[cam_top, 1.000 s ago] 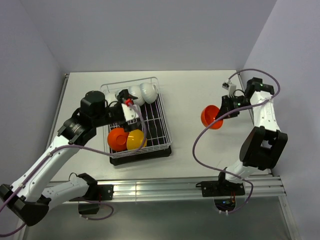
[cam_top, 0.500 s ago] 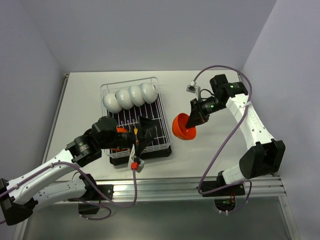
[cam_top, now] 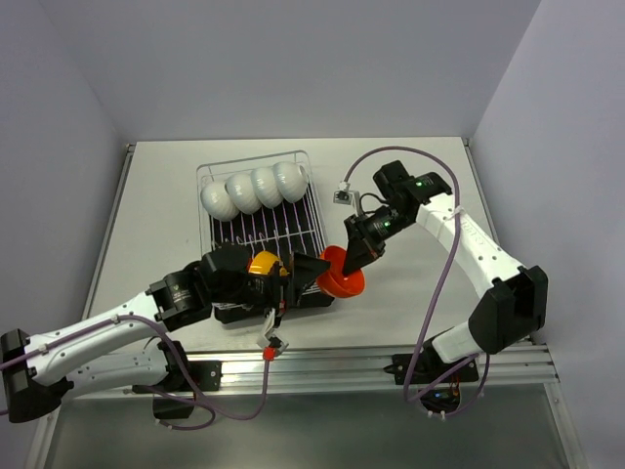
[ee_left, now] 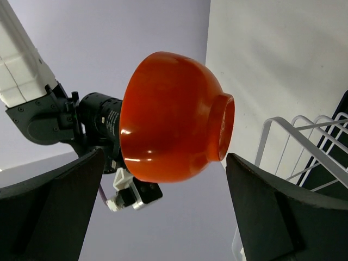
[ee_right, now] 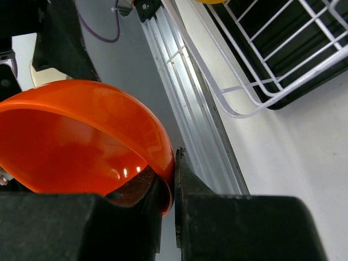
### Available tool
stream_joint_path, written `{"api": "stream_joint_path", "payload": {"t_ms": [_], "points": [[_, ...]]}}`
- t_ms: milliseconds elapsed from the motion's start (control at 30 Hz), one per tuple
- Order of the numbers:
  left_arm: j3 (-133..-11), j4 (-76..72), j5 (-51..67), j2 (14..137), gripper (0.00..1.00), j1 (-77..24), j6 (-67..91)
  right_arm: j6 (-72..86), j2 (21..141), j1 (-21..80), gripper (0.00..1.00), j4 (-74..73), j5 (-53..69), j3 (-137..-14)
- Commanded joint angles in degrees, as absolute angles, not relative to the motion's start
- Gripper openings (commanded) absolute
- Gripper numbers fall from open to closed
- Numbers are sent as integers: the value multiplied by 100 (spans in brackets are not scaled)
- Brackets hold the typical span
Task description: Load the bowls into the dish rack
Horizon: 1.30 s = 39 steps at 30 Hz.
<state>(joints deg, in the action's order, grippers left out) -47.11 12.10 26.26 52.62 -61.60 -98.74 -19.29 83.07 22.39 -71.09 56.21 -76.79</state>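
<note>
One red-orange bowl (cam_top: 342, 278), airborne at 4 o'clock off the dish rack (cam_top: 319, 210), rim pinched tight by right gripper (ee_right: 174, 179). Left gripper (cam_top: 314, 271) spread wide, empty, flanking it. Suggest left clamps bowl wall squarely before right releases.

The dish rack (cam_top: 314, 210) is a white wire basket on a black tray. It sits left of the middle in the top picture. Four white bowls (cam_top: 253, 191) stand on their edges in a row at its far end, touching each other. A yellow-orange bowl (cam_top: 262, 264) is at its near end, partly hidden. A shiny red-orange bowl (cam_top: 344, 281) is held up by its rim, tipped on its side, just right of the rack's near corner.
</note>
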Motion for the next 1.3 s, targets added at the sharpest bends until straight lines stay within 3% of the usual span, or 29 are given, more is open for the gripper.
{"api": "stream_joint_path", "payload": {"t_ms": [0, 333, 467, 500, 633, 733, 800, 833, 867, 900, 933, 1000, 1100, 1267], "points": [[-4764, 1196, 2602, 5326, 99, -6240, -10361, -1679, 8227, 2399, 0, -6882, 5766, -7726], [-4799, 1327, 2558, 5511, 99, -6433, -10441, -1635, 8349, 2593, 0, -6952, 5792, -7752], [-4869, 1371, 2523, 5555, 93, -6460, -10354, -1652, 8367, 2601, 0, -6979, 5810, -7761], [-4895, 1397, 2514, 5563, 91, -6469, -10310, -1661, 8367, 2602, 0, -6979, 5810, -7752], [-5097, 1591, 2531, 5607, 59, -6495, -10134, -1652, 8367, 2602, 0, -6961, 5705, -7752], [-5159, 1512, 2514, 5607, 44, -6539, -9897, -1661, 8402, 2602, 1, -6987, 5695, -7848], [-5150, 1459, 2470, 5581, 37, -6557, -9801, -1661, 8394, 2602, 9, -7005, 5669, -7892], [-5150, 1442, 2461, 5546, 29, -6574, -9765, -1644, 8394, 2602, 13, -6996, 5652, -7927], [-5133, 1407, 2444, 5528, 25, -6583, -9704, -1644, 8385, 2602, 21, -7005, 5590, -7945], [-5176, 1380, 2426, 5511, 20, -6609, -9520, -1583, 8359, 2602, 45, -6979, 5538, -7954], [-5203, 1345, 2400, 5476, 9, -6653, -9388, -1512, 8332, 2602, 54, -6857, 5459, -7980], [-5308, 1231, 2356, 5476, 3, -6706, -8846, -1267, 8201, 2523, 73, -6672, 5265, -7998], [-5510, 1239, 2233, 5476, 0, -6785, -8195, -1117, 8147, 2208, 85, -6504, 5203, -8243], [-5748, 1406, 1785, 5484, 1, -6899, -7121, -1046, 8297, 1250, 88, -6635, 5396, -9130]]}}
